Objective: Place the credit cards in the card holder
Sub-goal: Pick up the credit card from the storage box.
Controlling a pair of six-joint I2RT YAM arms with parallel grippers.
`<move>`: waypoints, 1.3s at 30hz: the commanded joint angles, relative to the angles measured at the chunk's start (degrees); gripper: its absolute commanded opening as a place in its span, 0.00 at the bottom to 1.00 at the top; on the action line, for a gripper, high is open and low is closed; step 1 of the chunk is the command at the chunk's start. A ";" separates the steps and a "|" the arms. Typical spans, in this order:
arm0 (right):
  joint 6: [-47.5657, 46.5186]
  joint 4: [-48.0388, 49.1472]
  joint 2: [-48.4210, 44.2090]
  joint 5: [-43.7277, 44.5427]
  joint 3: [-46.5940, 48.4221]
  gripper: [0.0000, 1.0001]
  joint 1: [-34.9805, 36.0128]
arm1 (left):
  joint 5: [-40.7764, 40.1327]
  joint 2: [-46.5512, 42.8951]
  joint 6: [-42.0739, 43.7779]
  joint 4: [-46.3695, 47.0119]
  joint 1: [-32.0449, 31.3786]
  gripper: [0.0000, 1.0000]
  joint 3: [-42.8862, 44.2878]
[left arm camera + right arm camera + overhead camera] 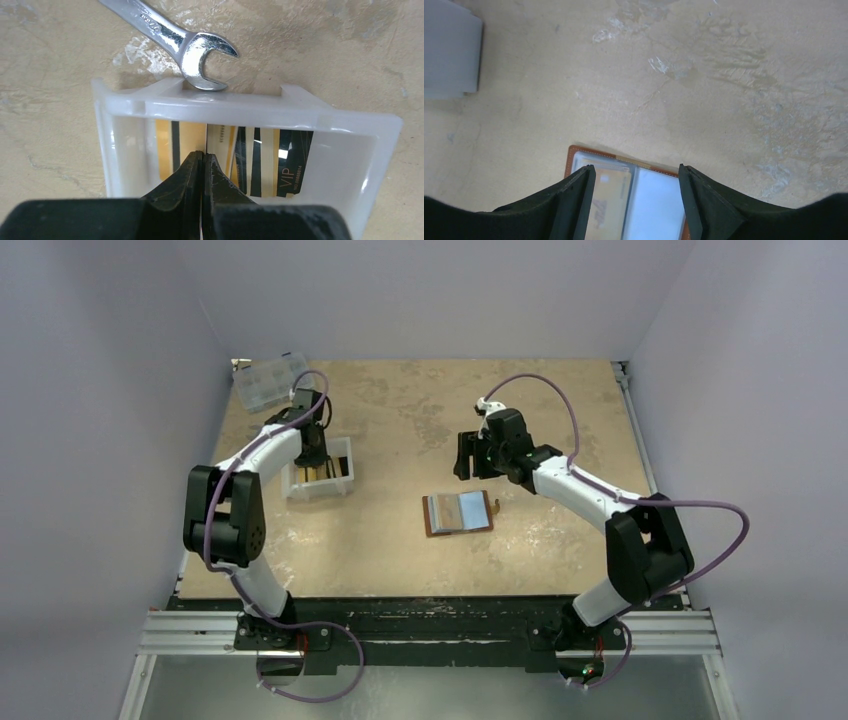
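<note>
Two arms share your desk [400, 410] in the top external view. Your left tool [313, 462] is down inside the white tray [350, 468]. The card holder [458, 513] lies open and flat well to the right of that tray, a little nearer the arm bases. Your right tool [472, 470] also hangs right of the tray, just past the holder's far edge. A clear compartmented box [268, 382] sits beyond the tray's far left corner. From the left wrist you see the credit cards [182, 145] overlapping in the tray, gold ones with dark stripes and a black one marked "VIP". The left tool's fingers are pressed together with their tips at a gold card's edge, and you cannot tell whether a card is nipped between them. A silver wrench [186, 42] lies on the desk outside the tray, its open head at the tray's far wall. From the right wrist your right tool's fingers stand wide apart above the holder, whose clear sleeves show a pale tan panel beside a light blue one [656, 205].
</note>
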 commanded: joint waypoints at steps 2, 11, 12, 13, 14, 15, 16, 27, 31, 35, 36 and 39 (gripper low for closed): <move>0.23 0.57 0.85 -3.14 5.13 0.69 0.09 | -0.59 -4.83 1.08 0.18 0.47 0.00 0.33; 0.95 1.17 4.08 -5.77 9.42 0.69 2.65 | 1.39 -7.75 1.64 -2.06 0.69 0.00 2.26; 0.94 1.21 4.48 -5.92 9.62 0.69 3.02 | 1.60 -8.36 1.60 -2.59 0.69 0.00 2.67; 0.94 1.29 4.74 -6.16 9.83 0.69 3.10 | 1.60 -8.70 1.60 -2.98 0.69 0.00 2.97; 0.88 1.31 5.05 -6.42 10.12 0.69 3.34 | 1.64 -9.19 1.49 -3.35 0.71 0.00 3.35; 0.86 1.18 5.42 -6.73 10.52 0.69 3.53 | 1.65 -9.93 1.49 -3.73 0.82 0.00 3.70; 0.78 0.97 5.83 -7.13 11.10 0.69 3.60 | 1.65 -10.49 1.36 -4.08 0.89 0.00 4.13; 2.96 2.50 9.77 -14.43 16.58 0.71 4.97 | 4.52 -15.76 0.28 -8.04 2.37 0.00 9.70; 4.73 4.50 11.10 -18.00 18.52 0.76 6.05 | 6.42 -18.01 0.46 -9.18 2.84 0.00 12.63; 8.79 9.33 12.96 -23.94 20.17 0.83 6.24 | 9.07 -19.82 0.34 -10.30 3.22 0.00 14.87; 10.26 11.09 13.59 -25.36 20.42 0.84 6.26 | 9.72 -20.02 0.32 -10.62 3.30 0.00 15.30; 15.93 19.86 16.24 -29.53 21.34 0.88 6.75 | 11.31 -20.63 0.28 -11.49 3.48 0.00 16.42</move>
